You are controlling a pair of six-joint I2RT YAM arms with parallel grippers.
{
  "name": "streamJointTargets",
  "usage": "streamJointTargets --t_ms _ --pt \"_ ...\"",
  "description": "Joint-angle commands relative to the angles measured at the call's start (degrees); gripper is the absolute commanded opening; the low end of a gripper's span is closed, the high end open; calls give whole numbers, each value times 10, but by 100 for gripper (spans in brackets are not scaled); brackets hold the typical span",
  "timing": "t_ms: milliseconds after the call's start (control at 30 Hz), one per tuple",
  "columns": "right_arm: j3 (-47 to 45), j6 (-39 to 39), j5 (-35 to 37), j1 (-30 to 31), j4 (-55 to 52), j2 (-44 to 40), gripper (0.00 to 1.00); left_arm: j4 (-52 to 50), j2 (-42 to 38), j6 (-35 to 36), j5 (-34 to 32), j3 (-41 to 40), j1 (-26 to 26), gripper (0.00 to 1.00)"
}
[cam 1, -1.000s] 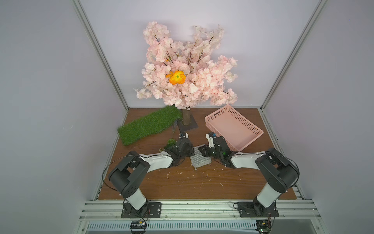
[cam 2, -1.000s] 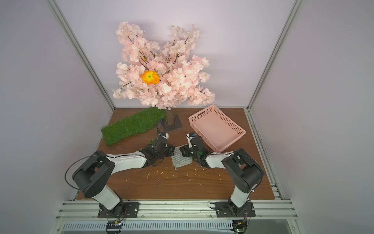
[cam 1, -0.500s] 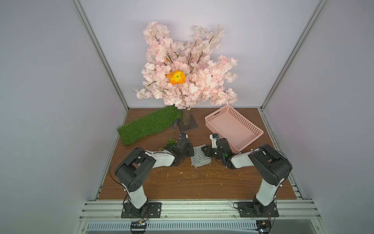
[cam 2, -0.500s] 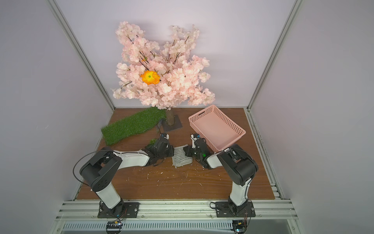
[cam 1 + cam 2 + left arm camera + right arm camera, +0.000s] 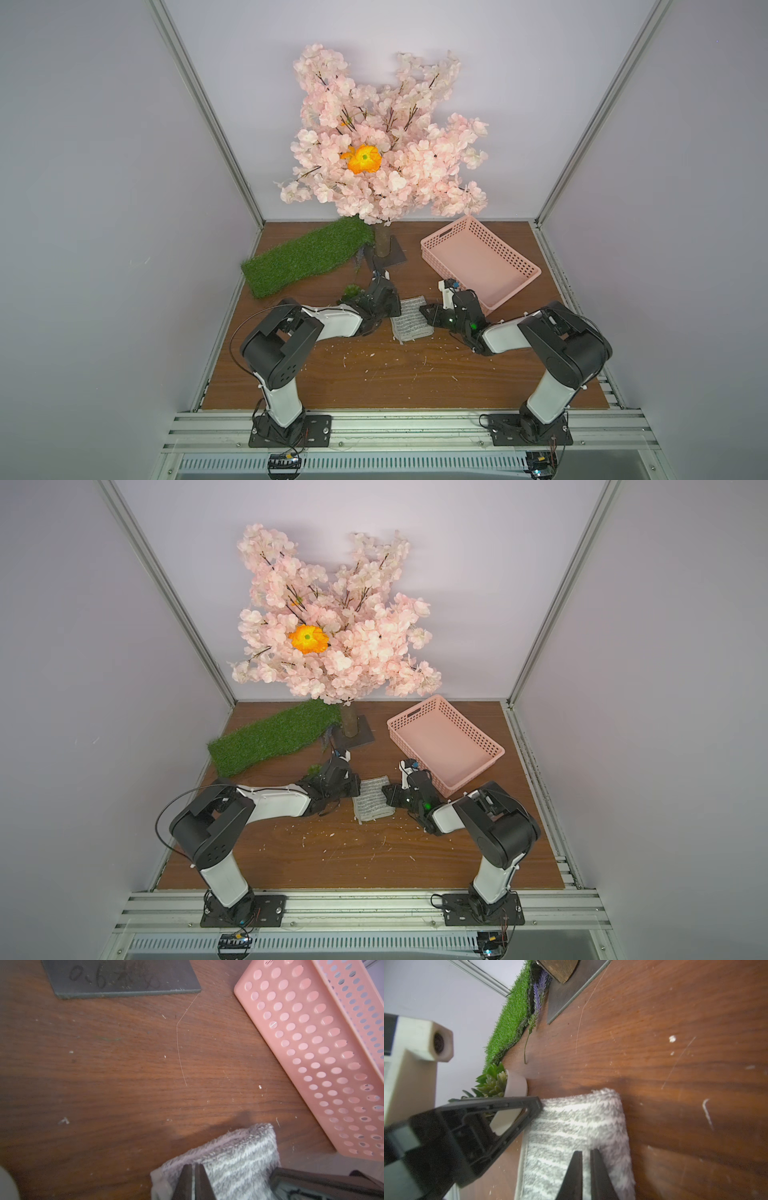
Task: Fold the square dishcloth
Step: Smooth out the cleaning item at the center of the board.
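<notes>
- Both top views look steeply down from above the front rail at the whole table point(image 5: 374, 374), far off and nearly alike.
- The left wrist view skims low toward the basket point(image 5: 311, 1043).
- The right wrist view, seemingly rolled sideways, looks close across the cloth point(image 5: 577, 1126) toward the mat point(image 5: 508, 1022).

Since a second ago the square dishcloth point(image 5: 411, 318) has stayed in about the same place; my left gripper point(image 5: 193, 1180) and right gripper point(image 5: 586, 1169) have both tightened slightly on its edges
</notes>
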Motion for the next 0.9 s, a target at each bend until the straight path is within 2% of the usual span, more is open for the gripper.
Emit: streamJointTargets --t_ms 0,267,633,867 --pt "-31 30 -37 1 32 -21 12 -4 7 17 -16 14 6 9" --pt "-66 65 -67 18 84 -9 12 -8 18 18 -21 19 8 9" --pt "-72 58 -74 24 90 -7 14 -11 45 21 -25 29 10 9" --pt "-90 72 -80 27 128 30 14 -10 58 23 -24 39 10 8"
